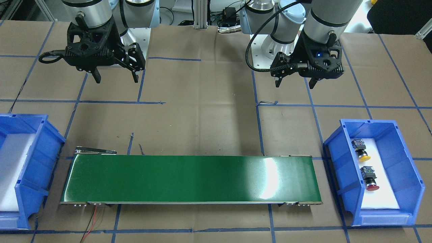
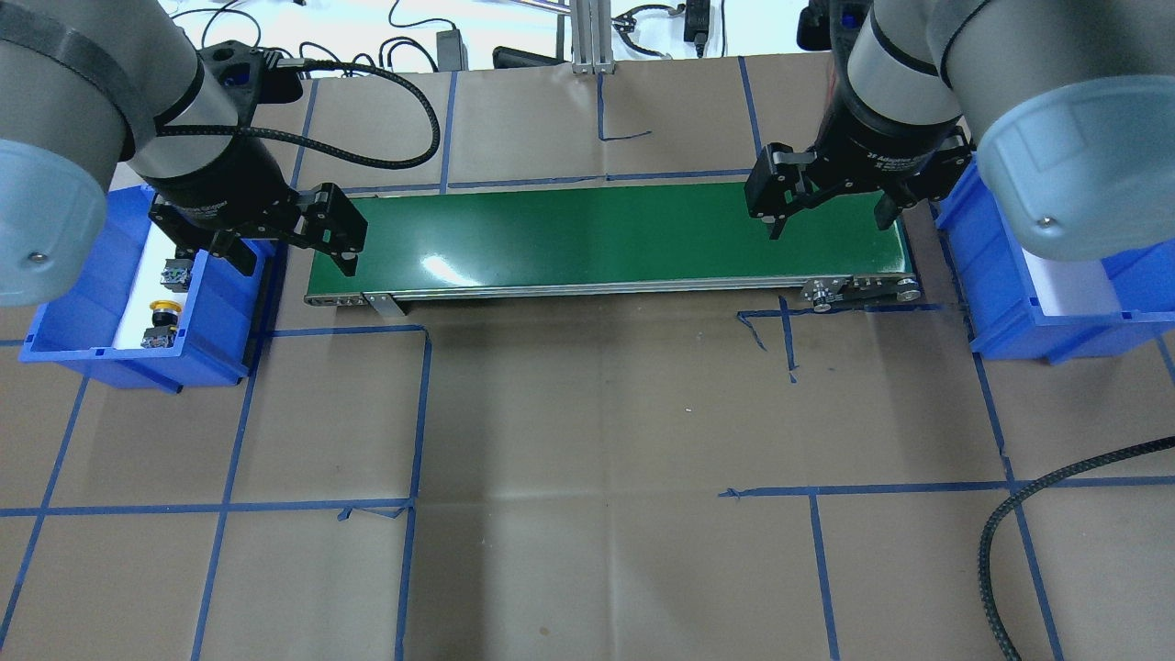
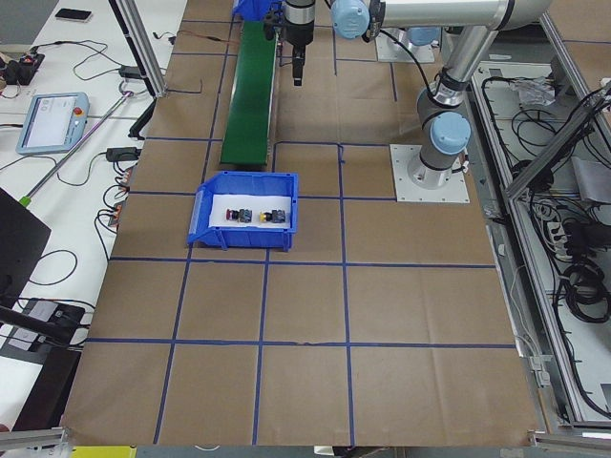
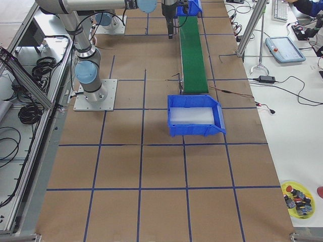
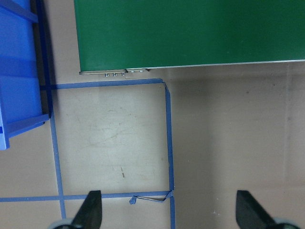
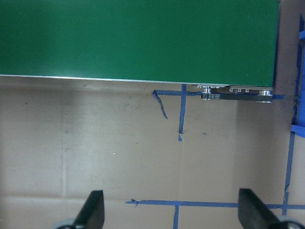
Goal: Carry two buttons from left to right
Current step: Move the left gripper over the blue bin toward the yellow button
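Black L claw (image 1: 294, 83) & R claw (image 1: 116, 79) both gape wide, empty, hovering over brown table (image 1: 202, 118).

Bright, even overhead light, white glare patch on the green conveyor belt (image 1: 190, 179), soft diffuse shadows across the brown paper table cover (image 1: 202, 128), wrist views slightly soft, side views sharp, perhaps mild wide-angle bending at edges.

Buttons (image 1: 361, 149) in left bin (image 1: 413, 168), conveyor (image 1: 189, 179) between it and right bin (image 1: 38, 158)
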### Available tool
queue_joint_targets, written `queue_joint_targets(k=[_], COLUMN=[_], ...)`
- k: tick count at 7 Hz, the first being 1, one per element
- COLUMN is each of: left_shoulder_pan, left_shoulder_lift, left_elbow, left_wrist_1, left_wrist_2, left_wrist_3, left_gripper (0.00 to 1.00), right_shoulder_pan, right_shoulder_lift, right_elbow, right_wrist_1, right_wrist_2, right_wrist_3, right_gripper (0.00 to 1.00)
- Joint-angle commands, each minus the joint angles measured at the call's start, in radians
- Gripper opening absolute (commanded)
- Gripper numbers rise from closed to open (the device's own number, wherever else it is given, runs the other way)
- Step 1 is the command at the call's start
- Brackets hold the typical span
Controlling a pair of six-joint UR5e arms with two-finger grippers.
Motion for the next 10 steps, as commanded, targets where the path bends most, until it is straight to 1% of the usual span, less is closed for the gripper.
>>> queue_joint_targets(k=[1, 6, 8, 9, 10], left_shoulder_pan=[0.000, 0.002, 0.015, 0.043, 0.101], left_shoulder_lift=[0.000, 0.002, -0.003, -0.004, -0.004], left_elbow=[0.000, 0.002, 0.023, 0.022, 0.022], left_wrist_1=[0.001, 0.001, 0.001, 0.001, 0.001], left_wrist_2=[-0.001, 0.000, 0.003, 0.002, -0.001], left_wrist_3=[-0.004, -0.001, 0.011, 0.016, 0.036], left_gripper=[1.00, 1.00, 1.00, 1.00, 1.00], right_shoulder_pan=[0.000, -0.002, -0.003, -0.003, -0.003], right_shoulder_lift=[0.000, 0.000, 0.000, 0.000, 0.000], right_elbow=[0.000, 0.001, 0.000, 0.000, 0.000], right_wrist_1=[0.000, 0.000, 0.000, 0.000, 0.000], right_wrist_2=[0.000, -0.003, -0.003, -0.003, -0.005], right_wrist_3=[0.000, 0.000, 0.000, 0.000, 0.000], right_gripper=[1.00, 1.00, 1.00, 1.00, 1.00])
